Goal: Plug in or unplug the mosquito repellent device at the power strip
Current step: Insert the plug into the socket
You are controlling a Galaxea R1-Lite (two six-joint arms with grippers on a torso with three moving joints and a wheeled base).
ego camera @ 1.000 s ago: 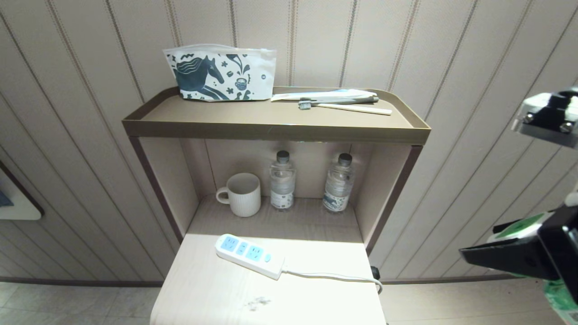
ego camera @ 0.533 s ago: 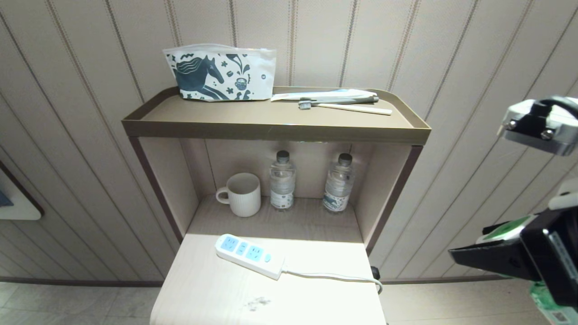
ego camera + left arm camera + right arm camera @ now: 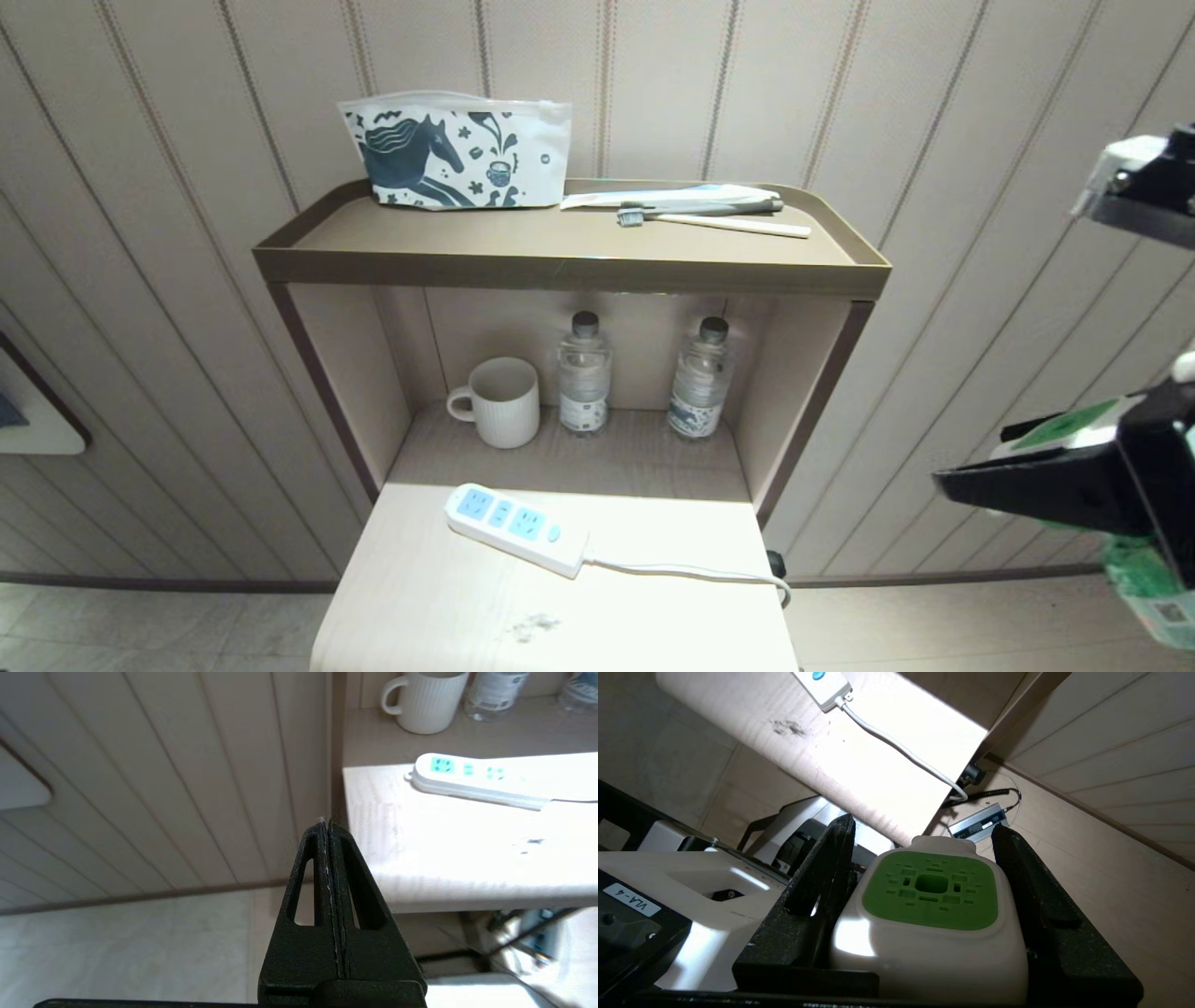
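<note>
Right gripper (image 3: 924, 835) clamps the mosquito repellent device (image 3: 930, 896), off to the right of the table (image 3: 448, 597). Power strip (image 3: 515, 527) lies on it, sockets empty. Left gripper (image 3: 328, 826) fully closed, holding nothing.

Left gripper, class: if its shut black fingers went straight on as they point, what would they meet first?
The left gripper would probably meet the left edge of the pale wooden tabletop, beside the brown upright cabinet panel; depth is unclear.

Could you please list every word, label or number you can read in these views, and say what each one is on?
"VLA-4": white sticker on the robot's body, right wrist view.
Water bottle labels: too small to read.
Green bottle label of the mosquito repellent device: blurred.
Pouch: pictures only, no readable words.
</note>
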